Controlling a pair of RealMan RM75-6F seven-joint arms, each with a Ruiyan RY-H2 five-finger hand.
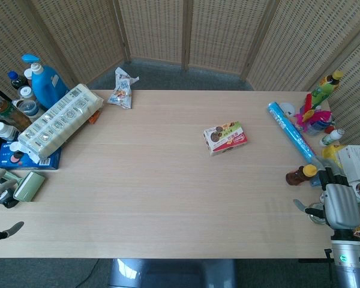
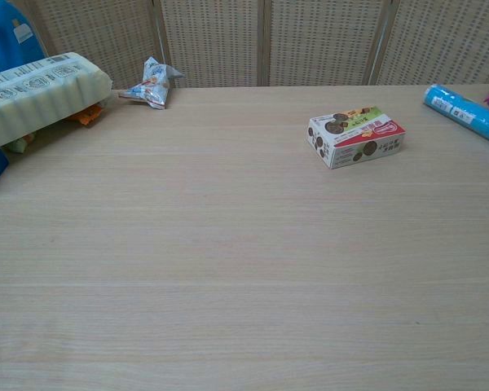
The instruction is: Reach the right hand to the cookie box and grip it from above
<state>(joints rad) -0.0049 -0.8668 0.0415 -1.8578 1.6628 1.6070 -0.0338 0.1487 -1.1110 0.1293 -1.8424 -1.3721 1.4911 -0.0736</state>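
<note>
1. A pale wood-grain tabletop [image 1: 156, 198] fills the head view, with woven wicker folding screens [image 1: 156, 30] standing behind it over a grey floor.
2. The small rectangular cardboard cookie box [image 1: 225, 138], printed red, green and white with dark cookies, lies flat on the tabletop, toward 2 o'clock from the centre, with bare wood all around it.
3. The right hand [image 1: 339, 207], grey and metallic, hangs at the 4 o'clock edge of the tabletop, well apart from the box; its fingers are apart.
4. The left hand [image 1: 3, 189] shows at the 8 o'clock edge, only partly in view, its fingers spread apart.
5. A long blue foil-wrapped roll [image 1: 291, 138] lies at 3 o'clock.
6. A long pale-green ridged package [image 1: 60, 120] lies at 10 o'clock, near a blue pump bottle [image 1: 45, 81].
7. A crumpled silver snack packet [image 1: 121, 89] sits at 11 o'clock.
</note>
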